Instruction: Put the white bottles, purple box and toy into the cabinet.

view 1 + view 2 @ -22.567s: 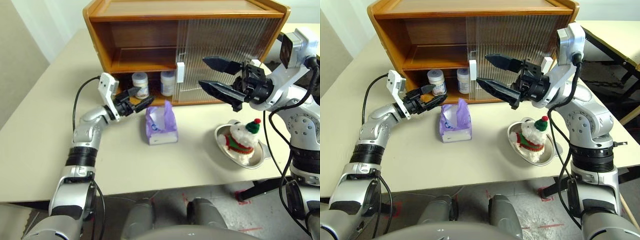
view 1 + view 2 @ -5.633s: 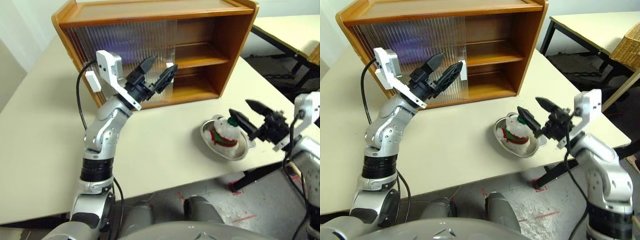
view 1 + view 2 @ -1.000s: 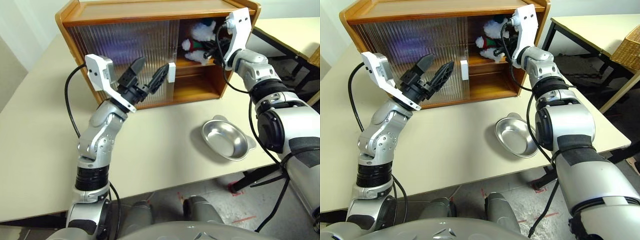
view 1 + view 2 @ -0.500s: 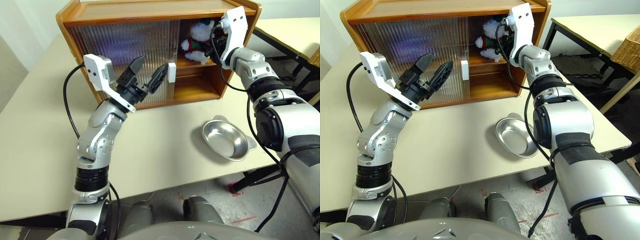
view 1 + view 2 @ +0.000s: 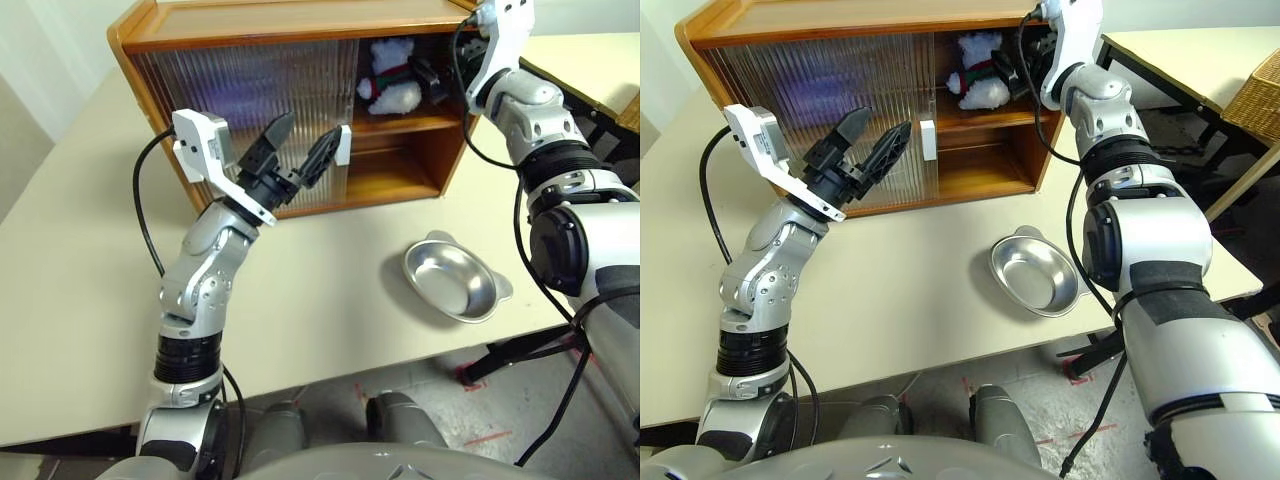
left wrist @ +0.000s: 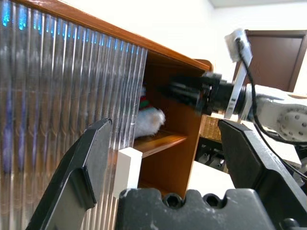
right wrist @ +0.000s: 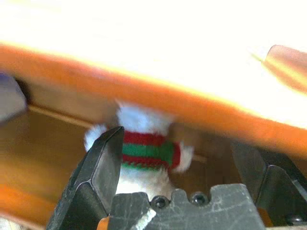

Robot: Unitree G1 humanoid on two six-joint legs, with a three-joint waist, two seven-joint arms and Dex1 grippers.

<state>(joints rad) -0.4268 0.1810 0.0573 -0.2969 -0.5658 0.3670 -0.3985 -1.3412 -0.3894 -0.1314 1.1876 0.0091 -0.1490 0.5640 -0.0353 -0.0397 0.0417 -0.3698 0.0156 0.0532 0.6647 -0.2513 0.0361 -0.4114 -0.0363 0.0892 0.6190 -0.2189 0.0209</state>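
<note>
Toy time is nearly over: the little white bear with its red and green scarf sits on the top shelf of the cabinet, on the open side. It sits upright near the front edge of the shelf.

Right hand is up by that shelf, close to the bear. Its 2 black fingers are spread wide, 1 on each side, and they hold nothing. The bear sits free between them and a bit beyond.

Left hand is in front of the ribbed sliding door, near the white handle. Its 2 fingers are wide open too, and it holds nothing.

On the tabletop there is a silver dish with nothing in it. I cannot make out the white bottles or the purple box; a faint purple glow shows through the ribbed door, but I cannot tell what it is.

I think the bear is very light and soft. It will squash when pinched and then puff back. It will not break if it tips. The fluff could be a bit slippery, so it may slide out of a weak pinch. If it must be moved again, the best spot to pinch looks like the round tummy at the scarf, not the hat or an arm, which would just bend.
</note>
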